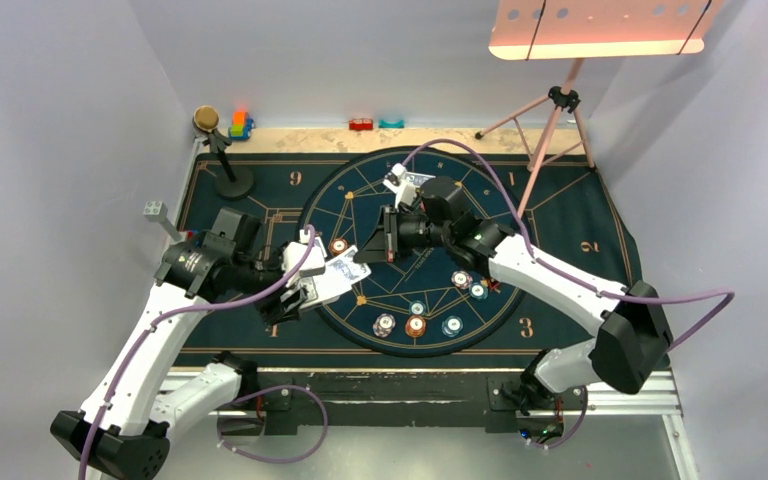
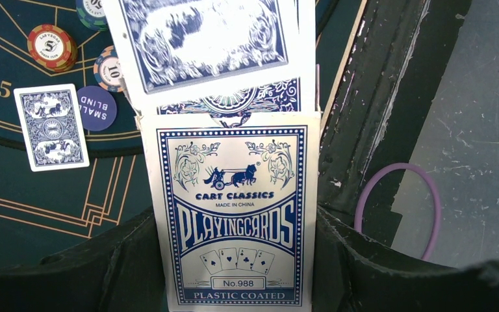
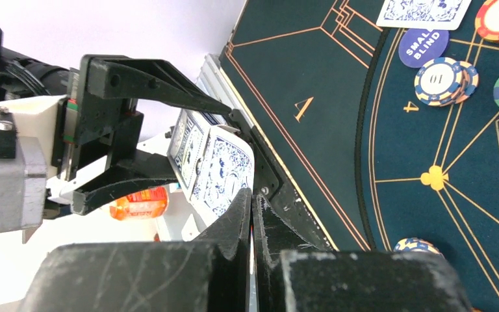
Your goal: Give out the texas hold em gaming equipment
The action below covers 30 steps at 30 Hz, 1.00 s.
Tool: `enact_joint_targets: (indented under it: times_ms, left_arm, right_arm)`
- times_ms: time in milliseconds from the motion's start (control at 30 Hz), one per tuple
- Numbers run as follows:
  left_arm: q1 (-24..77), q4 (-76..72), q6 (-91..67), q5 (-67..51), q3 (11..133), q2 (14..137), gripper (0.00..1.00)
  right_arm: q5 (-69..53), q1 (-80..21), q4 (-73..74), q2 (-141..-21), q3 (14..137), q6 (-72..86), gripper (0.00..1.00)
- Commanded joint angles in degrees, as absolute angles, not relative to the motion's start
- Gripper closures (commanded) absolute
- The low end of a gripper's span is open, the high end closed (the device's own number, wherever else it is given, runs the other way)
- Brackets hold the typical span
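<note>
**Overhead view:** we look steeply down from above and behind the arm bases (image 1: pixel 110 445), which sit at the lower edge, and we take in the whole mat (image 1: pixel 580 200) from afar.

**Left wrist view:** we sit close behind the card box (image 2: pixel 234 214), with the mat at the upper left.

**Right wrist view:** we sight closely along the right gripper (image 3: pixel 252 205) toward the left gripper (image 3: pixel 201 153) at centre left.

**Shared ground:** both wrist views include the purple disc (image 2: pixel 97 108) and the lone card (image 2: pixel 51 127) beside it.

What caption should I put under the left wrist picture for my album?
Left end effector holds the playing-card box, cards poking out, near a face-down card and Small Blind button.
</note>
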<state>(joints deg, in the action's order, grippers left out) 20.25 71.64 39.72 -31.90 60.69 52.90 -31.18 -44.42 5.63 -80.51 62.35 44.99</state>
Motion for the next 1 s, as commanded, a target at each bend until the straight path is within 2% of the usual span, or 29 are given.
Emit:
enact_joint_targets:
  times_ms: [0,200,433,667,833,967]
  left_arm:
    - [19.9,70.7,40.9,-33.9,62.5,51.9,1.00]
    - [19.9,70.6,41.0,-33.6,62.3,51.9,1.00]
    - [19.9,70.9,41.2,-33.6,62.4,51.9,1.00]
    - [19.9,71.4,41.3,-33.8,62.5,51.6,1.00]
    - [19.9,71.6,41.3,-34.0,62.8,51.8,1.00]
    - [19.9,72.0,41.3,-34.3,63.1,51.9,1.00]
  right_arm:
    - [-33.9,-41.7,3.2,-76.5,61.2,46.9,1.00]
    - [-39.4,-37.2,-2.2,-72.0,58.1,52.5,1.00]
    - [-38.4,-28.3,7.2,-65.2,55.2,48.9,1.00]
    - [-30.7,-15.0,18.2,-61.5,43.7,41.3,1.00]
    - [-25.6,-12.0,16.7,-62.9,35.2,40.0,1.00]
    - [-21.4,-11.6,16.9,-64.5,33.1,39.6,1.00]
